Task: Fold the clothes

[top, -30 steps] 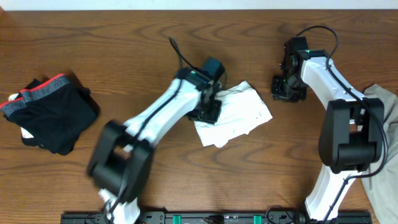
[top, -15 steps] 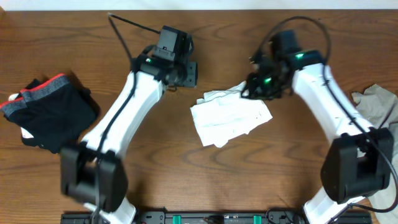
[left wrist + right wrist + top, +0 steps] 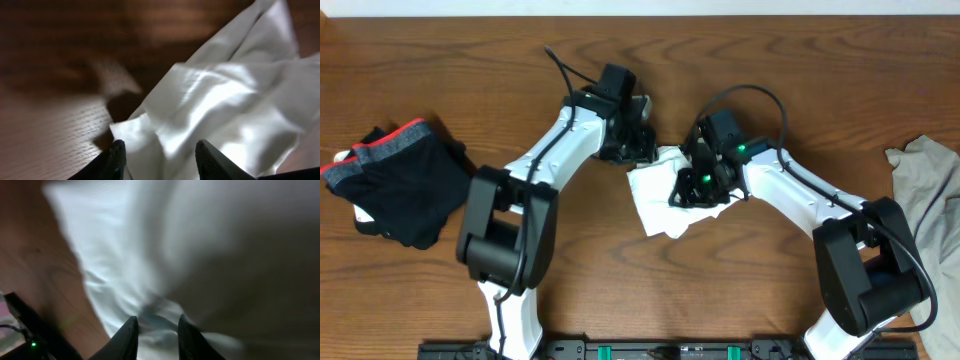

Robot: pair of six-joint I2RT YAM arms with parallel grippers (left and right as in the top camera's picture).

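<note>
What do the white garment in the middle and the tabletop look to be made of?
White garment: thin soft cloth, likely cotton knit, matte; it lies in limp creases and folds. Tabletop: brown wood or wood-look laminate, slight sheen; grain lines show, but which is unclear.

The whole desk [image 3: 440, 60] is seen straight down from overhead, both arms taken in. The wrist views are taken very close, past the left gripper [image 3: 159, 146] and right gripper [image 3: 156, 321], slanting down onto the white garment [image 3: 653, 205]. That garment is shared by all three views
</note>
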